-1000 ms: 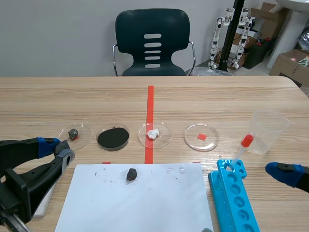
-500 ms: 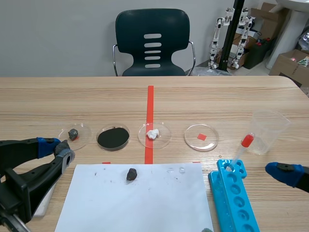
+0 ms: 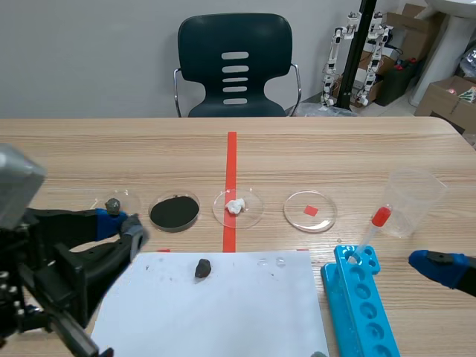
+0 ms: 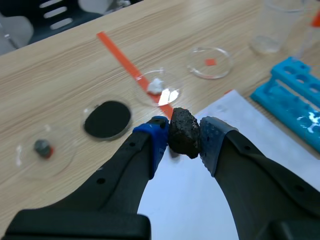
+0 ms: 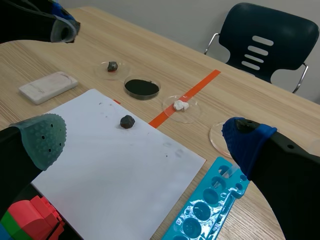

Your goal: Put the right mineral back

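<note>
On wooden table (image 3: 335,149): white paper (image 3: 223,312), mineral (image 3: 203,268); chair (image 3: 235,44) behind.

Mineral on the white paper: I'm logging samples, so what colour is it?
The mineral is dark grey-black, clearest in the right wrist view.

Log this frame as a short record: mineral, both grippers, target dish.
mineral: dark mineral lies on the white paper, ungripped
left: left gripper shut, short of the mineral
right: right gripper open, by the blue rack
dish: rightmost dish holds only a red square
</note>
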Controlling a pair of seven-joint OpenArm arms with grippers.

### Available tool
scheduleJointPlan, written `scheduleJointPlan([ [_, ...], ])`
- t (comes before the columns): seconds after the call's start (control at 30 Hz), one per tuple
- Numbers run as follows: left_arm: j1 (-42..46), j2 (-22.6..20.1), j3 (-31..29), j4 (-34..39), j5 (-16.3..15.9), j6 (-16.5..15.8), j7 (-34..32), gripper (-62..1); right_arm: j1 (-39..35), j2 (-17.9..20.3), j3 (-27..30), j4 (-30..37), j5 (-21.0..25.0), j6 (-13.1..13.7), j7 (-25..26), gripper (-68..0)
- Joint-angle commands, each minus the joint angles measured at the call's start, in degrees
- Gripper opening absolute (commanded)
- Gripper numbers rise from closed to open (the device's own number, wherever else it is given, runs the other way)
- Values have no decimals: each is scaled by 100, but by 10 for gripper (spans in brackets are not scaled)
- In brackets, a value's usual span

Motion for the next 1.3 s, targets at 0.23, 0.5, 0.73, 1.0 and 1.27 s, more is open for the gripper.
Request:
scheduleJointPlan([
  [0.23,-1320,-507,1930,-219,-662,1344,516,-509,22,26,15,66,66,-2,105,4],
  [0.5,-3056,-398,3722,-1143,-977,2315,1021,-509,22,26,15,66,66,-2,107,4],
  [0.73,-4424,313,4863,-2229,-1102,3040,1779,-509,22,26,15,66,66,-2,107,4],
  [1.0,-5364,1368,5283,-3626,-1191,3364,2551,-509,22,26,15,66,66,-2,107,4],
  [1.27,-5888,2092,5283,-4841,-1191,3386,3309,-509,22,26,15,66,66,-2,107,4],
])
